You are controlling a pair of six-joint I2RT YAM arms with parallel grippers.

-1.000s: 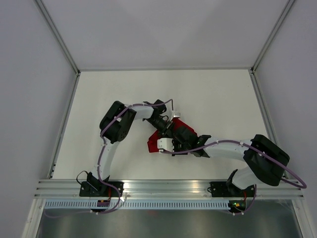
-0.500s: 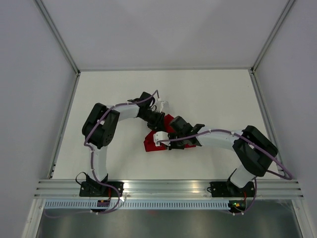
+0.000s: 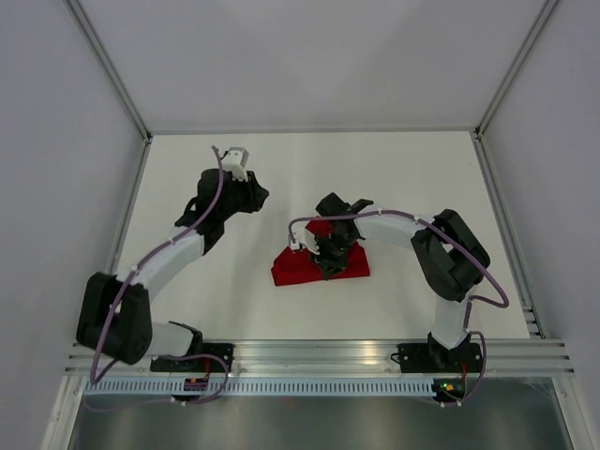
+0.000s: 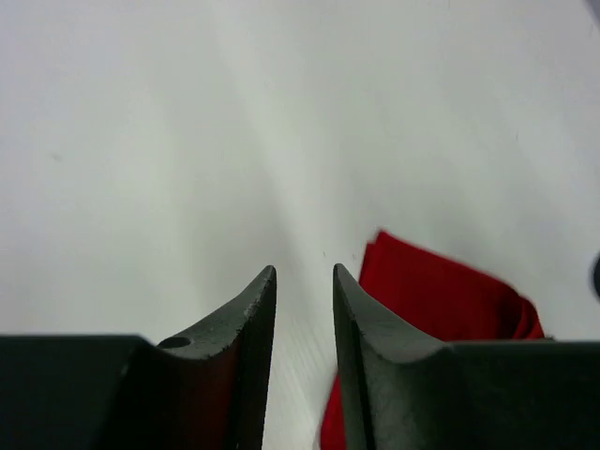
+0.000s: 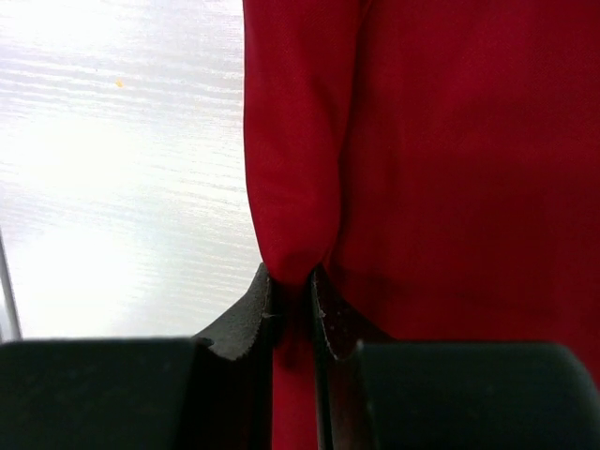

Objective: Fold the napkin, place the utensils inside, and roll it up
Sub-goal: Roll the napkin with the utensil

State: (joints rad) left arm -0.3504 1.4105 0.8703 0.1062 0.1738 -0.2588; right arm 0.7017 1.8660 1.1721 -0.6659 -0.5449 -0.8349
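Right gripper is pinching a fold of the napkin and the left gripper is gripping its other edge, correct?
Not quite. The right gripper does pinch a fold of the napkin, but the left gripper grips nothing: the left wrist view shows its jaws apart over the table.

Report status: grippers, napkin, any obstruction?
Left gripper slightly open, empty, off to the side over the table. Right gripper shut on a fold of the napkin. Napkin folded over, lying on the table. No obstruction visible.

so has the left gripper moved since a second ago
Yes. The left gripper has pulled off the napkin and swung out toward the far-left corner of the table.
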